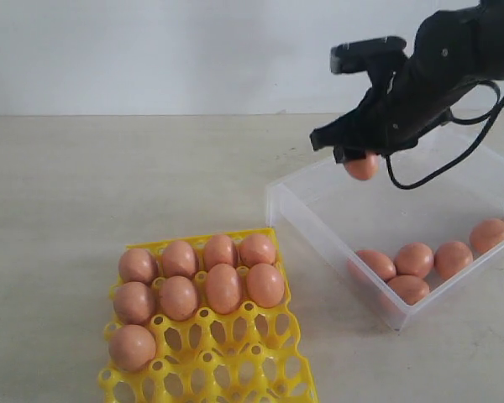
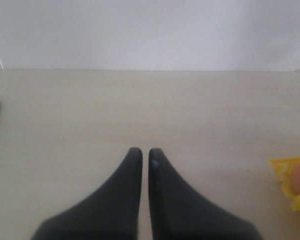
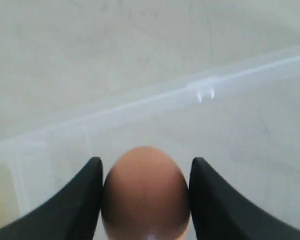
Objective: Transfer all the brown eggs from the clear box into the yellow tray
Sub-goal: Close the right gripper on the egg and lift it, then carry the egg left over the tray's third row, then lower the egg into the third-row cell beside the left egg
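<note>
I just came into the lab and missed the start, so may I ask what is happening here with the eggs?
The right gripper holds one brown egg between its fingers, up above the clear box. Six more eggs show in the box, lying along one wall. The yellow tray already carries nine eggs and has room left. The left gripper is shut and empty, over bare table beside the tray.

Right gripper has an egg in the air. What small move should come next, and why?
Probably carry it across toward the yellow tray. The right gripper is shut on a brown egg, held above the clear box, and the tray has empty cups in its nearer rows.
</note>
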`<action>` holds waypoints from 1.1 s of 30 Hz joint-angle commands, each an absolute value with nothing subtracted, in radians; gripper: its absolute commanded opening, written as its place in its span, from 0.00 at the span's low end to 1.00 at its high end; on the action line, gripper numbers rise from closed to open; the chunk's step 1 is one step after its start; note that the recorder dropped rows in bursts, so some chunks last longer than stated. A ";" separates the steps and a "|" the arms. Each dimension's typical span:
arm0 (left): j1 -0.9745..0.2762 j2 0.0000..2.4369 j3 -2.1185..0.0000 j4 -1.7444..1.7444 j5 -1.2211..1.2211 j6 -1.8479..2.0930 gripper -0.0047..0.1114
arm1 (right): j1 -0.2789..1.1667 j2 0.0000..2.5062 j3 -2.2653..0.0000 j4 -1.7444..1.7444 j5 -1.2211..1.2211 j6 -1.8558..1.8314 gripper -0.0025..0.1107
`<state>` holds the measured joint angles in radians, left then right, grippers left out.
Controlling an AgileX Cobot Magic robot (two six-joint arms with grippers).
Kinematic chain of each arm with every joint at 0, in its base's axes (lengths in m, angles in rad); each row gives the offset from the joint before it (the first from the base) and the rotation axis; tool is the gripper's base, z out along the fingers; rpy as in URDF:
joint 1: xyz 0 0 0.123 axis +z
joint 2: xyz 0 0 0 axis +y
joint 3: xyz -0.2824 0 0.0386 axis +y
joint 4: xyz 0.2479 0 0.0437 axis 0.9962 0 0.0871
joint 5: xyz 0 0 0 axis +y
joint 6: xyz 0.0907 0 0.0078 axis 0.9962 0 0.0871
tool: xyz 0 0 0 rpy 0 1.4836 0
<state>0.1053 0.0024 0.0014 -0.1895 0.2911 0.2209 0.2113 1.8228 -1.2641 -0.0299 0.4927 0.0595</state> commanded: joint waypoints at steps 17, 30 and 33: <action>0.108 0.000 0.000 -0.194 0.284 0.228 0.08 | 0.853 1.631 -0.511 -0.006 -0.816 0.294 0.02; 0.108 0.000 0.000 -0.194 0.284 0.228 0.08 | 0.930 1.875 -0.539 0.084 -0.952 0.316 0.02; 0.108 0.000 0.000 -0.194 0.284 0.228 0.08 | 0.930 1.884 -0.588 0.084 -0.881 0.288 0.02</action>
